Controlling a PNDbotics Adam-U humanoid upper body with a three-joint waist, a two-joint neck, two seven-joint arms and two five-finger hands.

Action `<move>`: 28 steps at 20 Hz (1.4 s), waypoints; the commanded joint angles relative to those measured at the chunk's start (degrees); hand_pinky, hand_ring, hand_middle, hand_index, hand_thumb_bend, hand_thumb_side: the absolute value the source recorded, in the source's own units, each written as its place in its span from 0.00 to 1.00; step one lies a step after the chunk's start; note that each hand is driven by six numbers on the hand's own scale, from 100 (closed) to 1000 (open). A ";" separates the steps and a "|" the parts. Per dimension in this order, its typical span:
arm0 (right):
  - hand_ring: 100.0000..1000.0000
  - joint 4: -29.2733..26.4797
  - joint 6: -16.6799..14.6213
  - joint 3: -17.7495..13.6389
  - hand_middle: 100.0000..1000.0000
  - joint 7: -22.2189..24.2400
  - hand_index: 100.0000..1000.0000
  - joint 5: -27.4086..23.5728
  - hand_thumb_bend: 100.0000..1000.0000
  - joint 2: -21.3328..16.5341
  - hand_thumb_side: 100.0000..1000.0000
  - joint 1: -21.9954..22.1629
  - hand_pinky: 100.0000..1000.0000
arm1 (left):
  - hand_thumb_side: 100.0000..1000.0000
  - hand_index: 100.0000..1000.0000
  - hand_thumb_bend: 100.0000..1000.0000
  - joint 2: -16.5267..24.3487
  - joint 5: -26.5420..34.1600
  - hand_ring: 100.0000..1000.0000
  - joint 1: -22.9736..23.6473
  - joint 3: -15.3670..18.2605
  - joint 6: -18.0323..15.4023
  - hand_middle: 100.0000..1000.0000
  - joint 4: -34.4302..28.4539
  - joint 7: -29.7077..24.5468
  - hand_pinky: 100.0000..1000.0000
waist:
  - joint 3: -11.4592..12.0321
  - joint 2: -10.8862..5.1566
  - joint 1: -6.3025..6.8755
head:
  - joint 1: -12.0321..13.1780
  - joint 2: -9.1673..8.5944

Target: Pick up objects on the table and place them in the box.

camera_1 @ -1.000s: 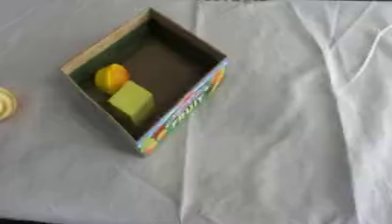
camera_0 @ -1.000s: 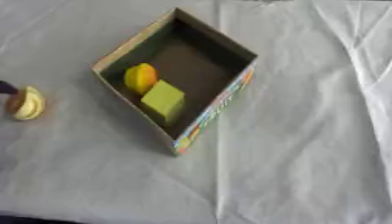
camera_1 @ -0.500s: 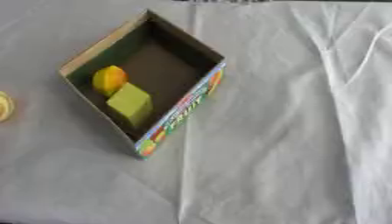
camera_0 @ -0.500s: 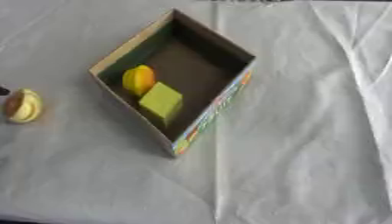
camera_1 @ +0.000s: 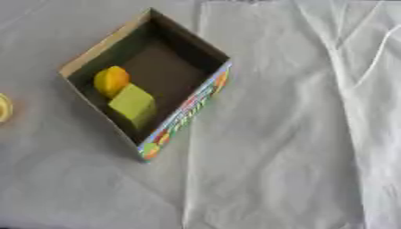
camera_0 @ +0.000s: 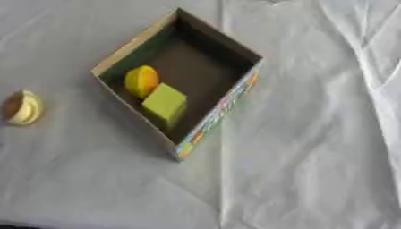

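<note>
An open cardboard box (camera_0: 216,119) with a colourful printed side lies askew on the white cloth, left of centre. Inside it, against the lower left wall, sit a round orange-yellow piece (camera_0: 142,81) and a light green block (camera_0: 164,103), touching each other. A small pale yellow object with a brownish side (camera_0: 23,107) rests on the cloth to the left of the box, apart from it. The right eye view cuts it off at the left edge. Neither hand shows in either view.
The white cloth (camera_0: 313,147) covers the whole table, with raised creases and folds on the right side (camera_0: 372,67). A thin dark strip (camera_0: 15,226) shows at the bottom left edge.
A small dark tip that showed at the left edge beside the pale yellow object is gone. The box and the pieces in it have not moved.
</note>
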 commanded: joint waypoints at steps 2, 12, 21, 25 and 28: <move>0.78 -0.89 0.80 -0.22 0.61 0.43 0.84 -0.77 0.00 -0.89 0.41 -0.38 0.88 | 0.00 0.92 0.39 0.84 1.34 0.88 -1.61 -0.43 -0.87 0.85 0.60 -0.53 0.88 | -0.41 -0.79 0.24 | 0.53 -0.69; 0.77 -0.89 3.16 1.14 0.60 3.91 0.84 -2.64 0.00 -0.51 0.41 -1.67 0.88 | 0.00 0.91 0.38 -3.67 1.29 0.86 -11.70 -3.47 -4.05 0.82 8.67 -7.02 0.85 | -1.11 -0.36 0.66 | 1.13 -0.85; 0.77 -0.89 4.46 1.41 0.60 5.43 0.84 -3.86 0.00 0.13 0.40 -1.76 0.88 | 0.04 0.75 0.05 -4.84 -1.60 0.72 -13.19 -3.55 -5.56 0.61 9.92 -5.86 0.74 | -1.02 -0.27 0.65 | 0.96 -0.79; 0.77 -0.89 5.18 1.35 0.60 5.84 0.84 -4.30 0.00 0.36 0.42 -1.61 0.88 | 0.04 0.70 0.00 -4.57 -1.92 0.66 -12.91 -2.68 -5.52 0.57 6.26 -3.92 0.70 | -0.73 -0.43 0.64 | 0.75 -0.67; 0.77 -0.89 5.19 1.06 0.60 5.61 0.84 -4.63 0.00 0.29 0.42 -1.59 0.88 | 0.01 0.68 0.00 -4.66 -1.98 0.64 -14.56 -1.90 -7.02 0.54 2.35 -2.07 0.69 | -0.51 -0.76 0.63 | 0.67 -0.21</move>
